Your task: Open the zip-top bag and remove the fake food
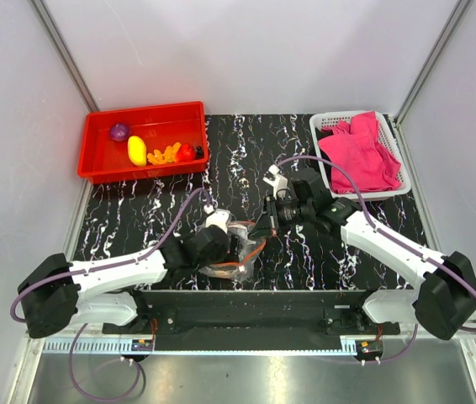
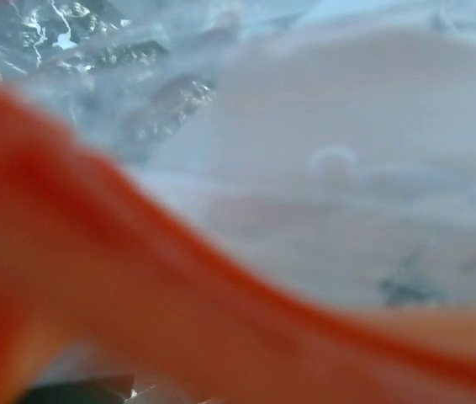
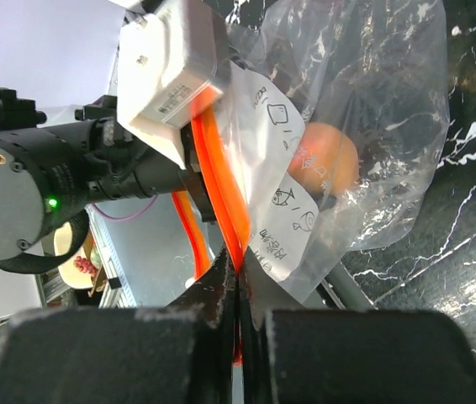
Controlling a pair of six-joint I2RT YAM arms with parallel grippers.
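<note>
**Bag held at its mouth, one toy left inside**

Close to the middle of the table's near edge, both arms meet at the zip-top bag, which is lifted between them and hangs crumpled.

The right gripper is pinched tight on the orange-red zip strip, its fingers pressed together with the strip between them.

The left gripper comes in from the near left corner and sits against the bag's mouth. Its own camera shows only blurred plastic and strip, so whether its jaws are spread or gripping cannot be told.

An orange ball lies inside the clear pouch, against its printed label.

At the far left corner stands the red tray. It holds a purple round piece, a yellow oval fruit, a cluster of orange bits and a red piece.

At the far right corner a white basket carries a pink cloth, well apart from the work.

Judged from this layout, the emptying step is under way and nearly finished, with the ball apparently the last piece to come out.

The next move calls for the right gripper to hold the strip steady. The left gripper must then reach past the mouth, or the bag must be tipped mouth down, to free the ball. Thin film may fold over the ball and hinder a clean grasp.
</note>
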